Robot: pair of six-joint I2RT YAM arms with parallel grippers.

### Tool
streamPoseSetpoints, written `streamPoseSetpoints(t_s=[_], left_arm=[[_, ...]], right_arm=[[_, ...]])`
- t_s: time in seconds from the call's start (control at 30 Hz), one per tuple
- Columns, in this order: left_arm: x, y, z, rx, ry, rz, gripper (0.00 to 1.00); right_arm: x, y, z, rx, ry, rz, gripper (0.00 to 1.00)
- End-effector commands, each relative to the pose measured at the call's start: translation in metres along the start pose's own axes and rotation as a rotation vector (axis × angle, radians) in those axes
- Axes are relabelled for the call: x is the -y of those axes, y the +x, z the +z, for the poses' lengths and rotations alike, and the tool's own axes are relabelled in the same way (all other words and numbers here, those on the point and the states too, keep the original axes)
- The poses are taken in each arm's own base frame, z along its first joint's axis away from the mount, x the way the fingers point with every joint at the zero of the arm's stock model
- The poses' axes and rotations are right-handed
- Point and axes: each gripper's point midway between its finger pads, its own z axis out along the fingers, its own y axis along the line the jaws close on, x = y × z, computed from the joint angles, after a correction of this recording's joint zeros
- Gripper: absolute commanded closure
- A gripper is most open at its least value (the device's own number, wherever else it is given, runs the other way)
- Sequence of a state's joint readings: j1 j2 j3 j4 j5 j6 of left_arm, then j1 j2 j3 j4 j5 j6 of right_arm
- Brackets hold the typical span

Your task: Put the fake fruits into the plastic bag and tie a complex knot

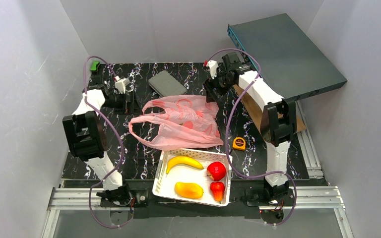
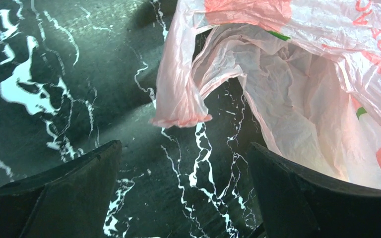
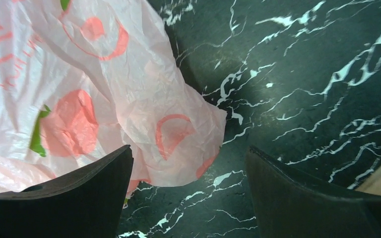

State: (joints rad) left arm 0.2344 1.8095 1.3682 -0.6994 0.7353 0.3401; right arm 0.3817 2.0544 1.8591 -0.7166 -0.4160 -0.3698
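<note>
On the near edge of the black, white-veined marble table top [image 1: 144, 158], the white lattice plastic basket [image 1: 159, 173] holds all four fake fruits: the yellow plastic banana [image 1: 183, 162], the orange-yellow mango [image 1: 189, 190], the glossy red apple [image 1: 217, 170] and the small red pointed fruit [image 1: 218, 190]. None is in the bag.

The thin, crinkled, translucent pink plastic bag [image 1: 178, 124] lies flat at the table centre, just beyond the basket. One handle loop [image 1: 141, 134] trails toward the left arm. No knot is visible.

Task status, as judged: nothing is completed. All four transfers and the tying are outstanding.

Left gripper [image 2: 183, 148]: jaws spread wide, nothing between them but bare table top. It hangs at the bag's left side; a folded pink edge [image 2: 178, 99] lies just ahead of the fingers. No contact is visible.

Right gripper [image 3: 188, 148]: jaws spread wide and holding nothing. It hangs over the bag's far right corner [image 3: 178, 144], which lies below the gap. Whether one finger [image 3: 69, 198] touches the film cannot be determined.
</note>
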Motion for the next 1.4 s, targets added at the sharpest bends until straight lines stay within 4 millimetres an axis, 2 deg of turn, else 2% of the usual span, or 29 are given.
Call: streamPoseSetpoints(t_s=[0.0,0.17,0.3,0.37,0.4,0.43,0.47,0.5,0.53,0.6,0.67,0.77,0.83,0.9,0.93,0.97,1.0,1.03,1.1,1.23,1.37], left_arm=[[0.011,-0.009,0.013,-0.005,0.002,0.034,0.02],[0.005,-0.005,0.037,-0.049,-0.032,0.016,0.02],[-0.008,-0.006,0.056,-0.074,-0.090,-0.013,0.07],[-0.017,-0.005,0.063,-0.090,-0.118,-0.046,0.15],[-0.021,-0.004,0.064,-0.099,-0.134,-0.061,0.23],[-0.025,-0.004,0.065,-0.108,-0.150,-0.064,0.36],[-0.027,-0.005,0.063,-0.111,-0.160,-0.065,0.49],[-0.027,-0.005,0.059,-0.114,-0.163,-0.062,0.63],[-0.028,-0.007,0.052,-0.103,-0.171,-0.057,0.77],[-0.038,-0.013,0.031,-0.059,-0.202,-0.062,1.00],[-0.059,-0.016,0.002,-0.013,-0.260,-0.078,1.00],[-0.093,-0.005,-0.034,0.007,-0.325,-0.069,1.00],[-0.083,0.001,-0.040,0.005,-0.272,-0.023,1.00],[-0.067,0.006,-0.038,0.004,-0.225,0.013,1.00],[-0.061,0.009,-0.035,0.002,-0.211,0.020,1.00],[-0.057,0.010,-0.033,0.000,-0.206,0.034,1.00],[-0.055,0.011,-0.030,-0.002,-0.208,0.041,1.00],[-0.054,0.012,-0.027,-0.002,-0.208,0.039,1.00],[-0.053,0.014,-0.022,-0.005,-0.200,0.034,1.00],[-0.051,0.017,-0.011,-0.024,-0.179,0.058,1.00],[-0.043,0.017,0.003,-0.041,-0.155,0.088,1.00]], right_arm=[[-0.003,0.015,0.011,-0.041,-0.082,-0.096,0.10],[0.003,0.027,0.028,-0.074,-0.094,-0.114,0.10],[0.007,0.035,0.042,-0.093,-0.105,-0.106,0.13],[0.009,0.039,0.046,-0.102,-0.109,-0.104,0.17],[0.009,0.040,0.047,-0.110,-0.110,-0.105,0.21],[0.008,0.040,0.047,-0.115,-0.118,-0.107,0.29],[0.007,0.041,0.045,-0.119,-0.120,-0.118,0.38],[0.007,0.041,0.042,-0.120,-0.120,-0.132,0.54],[0.007,0.040,0.039,-0.121,-0.110,-0.149,0.65],[0.013,0.041,0.030,-0.136,-0.066,-0.178,0.98],[0.020,0.040,0.016,-0.143,-0.009,-0.189,0.99],[0.031,0.025,-0.005,-0.076,0.078,-0.184,0.99],[0.031,0.012,-0.014,-0.016,0.100,-0.170,0.99],[0.017,0.000,-0.016,0.024,0.051,-0.144,0.99],[0.010,-0.005,-0.015,0.031,0.018,-0.126,0.98],[0.002,-0.018,-0.015,0.046,-0.005,-0.111,0.83],[-0.004,-0.022,-0.011,0.046,-0.031,-0.083,0.64],[-0.009,-0.029,-0.008,0.052,-0.048,-0.054,0.50],[-0.015,-0.042,0.000,0.070,-0.072,0.005,0.35],[-0.025,-0.056,0.015,0.087,-0.129,0.123,0.18],[-0.032,-0.054,0.028,0.079,-0.197,0.199,0.08]])
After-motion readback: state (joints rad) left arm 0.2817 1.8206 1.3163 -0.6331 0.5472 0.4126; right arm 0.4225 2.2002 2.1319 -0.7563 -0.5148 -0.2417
